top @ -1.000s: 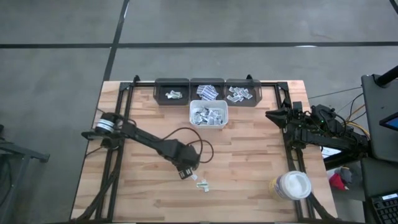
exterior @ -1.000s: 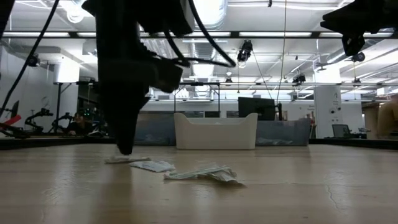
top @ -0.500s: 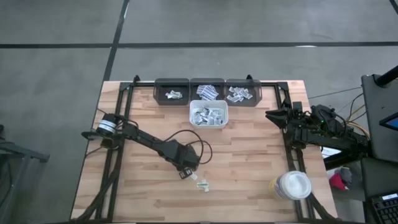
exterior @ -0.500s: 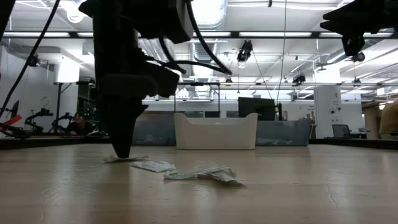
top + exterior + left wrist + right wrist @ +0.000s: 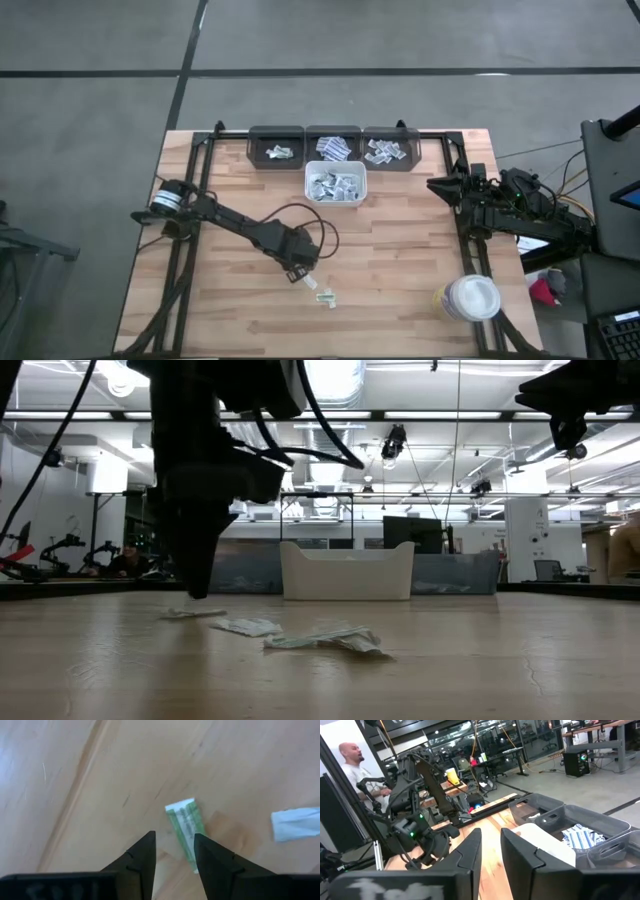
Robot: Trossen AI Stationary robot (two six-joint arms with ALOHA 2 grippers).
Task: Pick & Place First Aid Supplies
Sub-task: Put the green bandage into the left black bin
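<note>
Since 1 second ago the left gripper (image 5: 296,271) has stayed low over the wooden table (image 5: 400,260) and shifted slightly toward 10 o'clock, leaving the sachets lying there. Its fingers (image 5: 142,857) stand narrowly apart and empty. A greenish sachet (image 5: 186,826) lies just beyond the tips, apparently underlapping 1 finger; a white sachet (image 5: 296,823) lies at 3 o'clock. The right gripper (image 5: 437,184) waits at the table's right edge, narrowly open.

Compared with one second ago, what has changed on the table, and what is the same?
The left gripper has shifted slightly over the wood, empty; the sachet beneath it lies free. The other loose sachets, the white bin and the right gripper, parked at the table's right edge, have not moved.
</note>
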